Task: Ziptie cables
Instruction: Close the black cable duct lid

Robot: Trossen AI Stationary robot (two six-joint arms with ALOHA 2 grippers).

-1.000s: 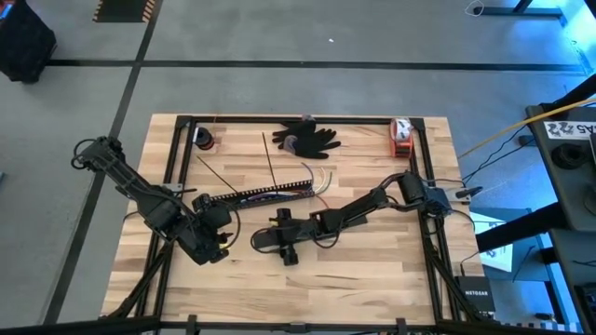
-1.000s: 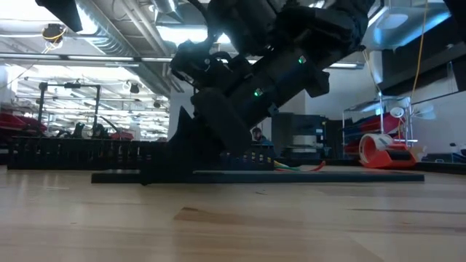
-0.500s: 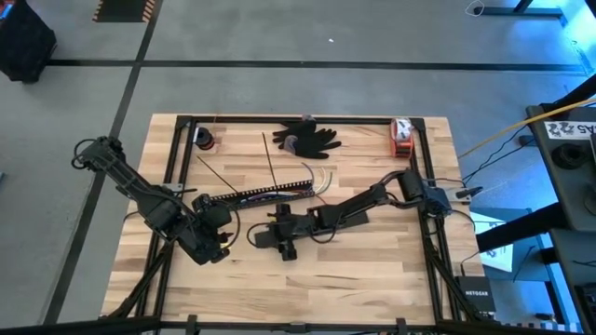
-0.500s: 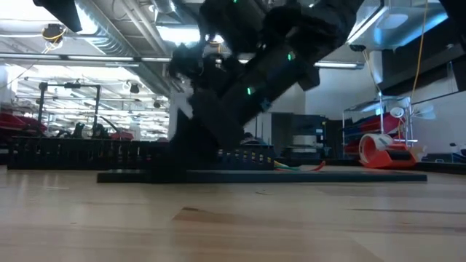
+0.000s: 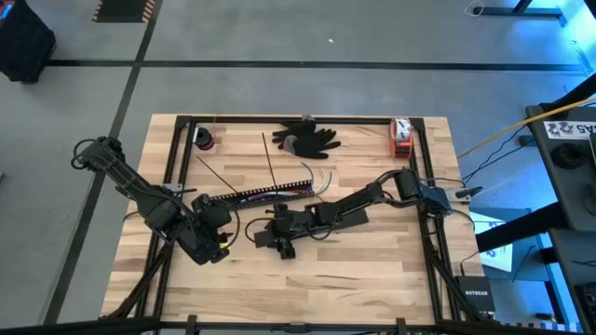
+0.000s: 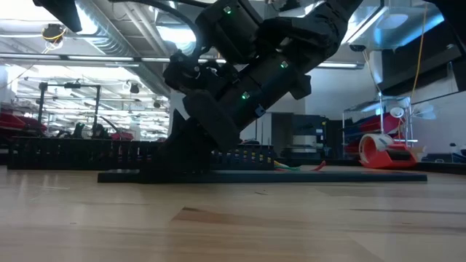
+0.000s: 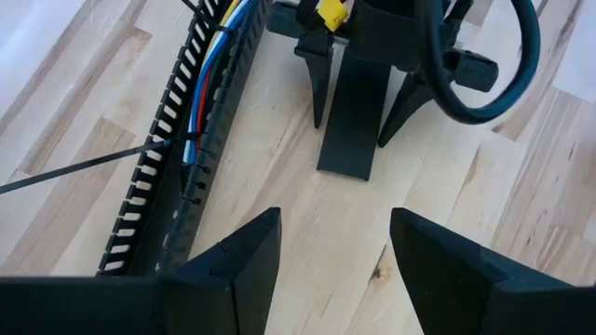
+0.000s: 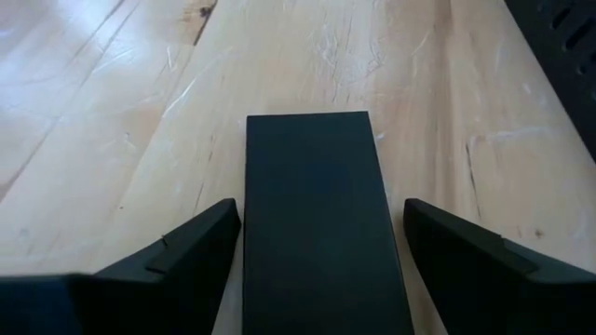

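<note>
On the pale wooden slatted worktop (image 5: 372, 251) the right arm's tool (image 5: 264, 238) lies low near the middle, its two dark fingers (image 8: 177, 251) spread wide either side of a flat plain black strip (image 8: 321, 214). The strip lies between them untouched, so this tool holds nothing. The left arm's tool (image 7: 331, 251) sits near the front left of the worktop, only part open and empty, facing the right tool.

The cables (image 5: 321, 179), thin curved grey, white and red wires, spill from the right end of the long black comb-slotted bar (image 5: 265, 193), just beyond the right tool. Blue, white and red wires run inside the bar's channel. The ziptie (image 5: 270, 160), a hair-thin straight dark strip, lies behind the bar; another thin strip (image 7: 65, 172) meets the bar's side.

The only readable writing is "NETGEAR" on a dark box (image 5: 475, 296) off the worktop's front right.
</note>
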